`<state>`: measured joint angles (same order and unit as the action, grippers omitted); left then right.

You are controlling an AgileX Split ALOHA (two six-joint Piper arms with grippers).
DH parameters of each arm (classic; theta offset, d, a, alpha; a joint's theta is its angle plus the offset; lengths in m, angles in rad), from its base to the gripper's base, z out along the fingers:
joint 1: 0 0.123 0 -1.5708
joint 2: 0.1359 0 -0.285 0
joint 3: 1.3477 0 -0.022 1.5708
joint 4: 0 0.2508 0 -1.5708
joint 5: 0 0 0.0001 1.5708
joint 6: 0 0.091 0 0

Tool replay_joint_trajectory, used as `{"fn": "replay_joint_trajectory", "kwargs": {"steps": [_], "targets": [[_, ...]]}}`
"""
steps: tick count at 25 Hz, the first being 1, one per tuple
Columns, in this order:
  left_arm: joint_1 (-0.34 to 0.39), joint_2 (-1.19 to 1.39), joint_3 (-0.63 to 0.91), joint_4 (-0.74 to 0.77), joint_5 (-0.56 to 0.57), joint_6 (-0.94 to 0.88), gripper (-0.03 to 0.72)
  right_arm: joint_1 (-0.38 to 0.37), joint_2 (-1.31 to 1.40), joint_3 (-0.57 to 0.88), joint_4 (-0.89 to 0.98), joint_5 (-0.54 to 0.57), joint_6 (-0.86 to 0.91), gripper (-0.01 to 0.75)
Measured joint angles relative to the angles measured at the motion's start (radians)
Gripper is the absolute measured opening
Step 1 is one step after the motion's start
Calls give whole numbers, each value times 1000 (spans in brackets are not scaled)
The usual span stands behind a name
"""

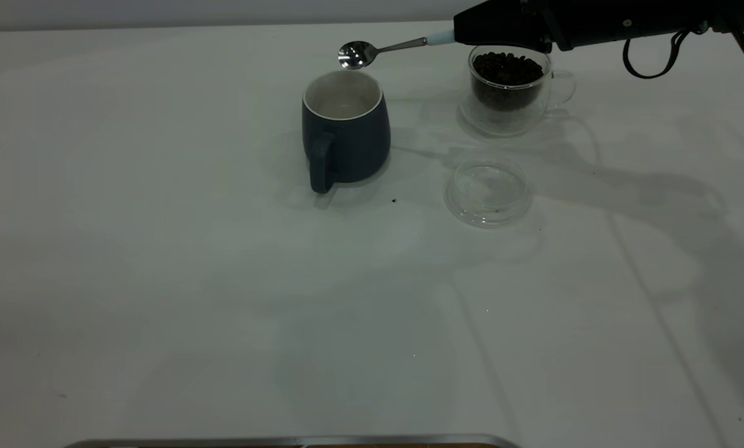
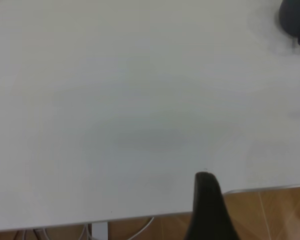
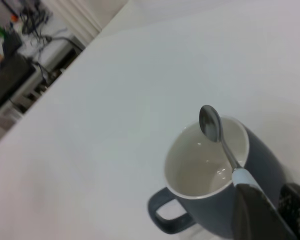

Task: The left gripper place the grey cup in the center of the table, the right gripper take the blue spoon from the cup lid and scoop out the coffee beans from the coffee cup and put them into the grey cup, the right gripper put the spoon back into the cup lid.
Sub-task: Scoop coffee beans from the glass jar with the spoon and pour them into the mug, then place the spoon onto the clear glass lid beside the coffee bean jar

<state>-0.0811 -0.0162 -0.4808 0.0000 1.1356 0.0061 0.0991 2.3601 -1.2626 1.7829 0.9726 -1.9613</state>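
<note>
Blue spoon [image 1: 384, 50]: held in the air by its pale blue handle, metal bowl forward and roughly level, poised just above the far rim of the grey cup [image 1: 345, 127]. In the right wrist view the spoon [image 3: 217, 135] hangs over the mug's white interior; no beans can be made out in its bowl.

Right hand [image 1: 465, 36]: reaches in from the right edge of the exterior view, fingers clamped on the spoon handle, black cable looping below the arm. It passes directly over the coffee cup [image 1: 512, 93].

Grey cup: upright near the middle of the counter [image 1: 160, 280], handle turned toward the camera in the exterior view. Interior [image 3: 205, 160] looks white; whether anything lies at the bottom cannot be told.

Coffee cup: clear glass, upright, to the right of the grey cup and apart from it, handle pointing right. Coffee beans [image 1: 507, 71] fill it nearly to the rim.

Cup lid [image 1: 487, 190]: lies flat on the counter, in front of the coffee cup, nothing in it.

A small dark speck [image 1: 394, 201] sits on the counter between mug and lid.

Left hand [image 2: 206, 210]: off to the side, over the counter edge, one dark finger visible; open.
</note>
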Motion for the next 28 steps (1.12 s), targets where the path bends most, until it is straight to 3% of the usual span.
{"fn": "replay_joint_trajectory", "kwargs": {"steps": [6,12,17,22,28], "targets": [[0,0,0,0,0,0,567,0,-5,0,-13,19,41,107],[0,0,0,0,0,0,567,-9,-158,1,-162,50,432,107],[0,0,0,0,0,0,567,-50,-336,95,-246,-34,689,107],[0,0,0,0,0,0,567,-110,-459,317,-208,-140,730,107],[0,0,0,0,0,0,567,-195,-438,503,-63,-177,656,107]]}}
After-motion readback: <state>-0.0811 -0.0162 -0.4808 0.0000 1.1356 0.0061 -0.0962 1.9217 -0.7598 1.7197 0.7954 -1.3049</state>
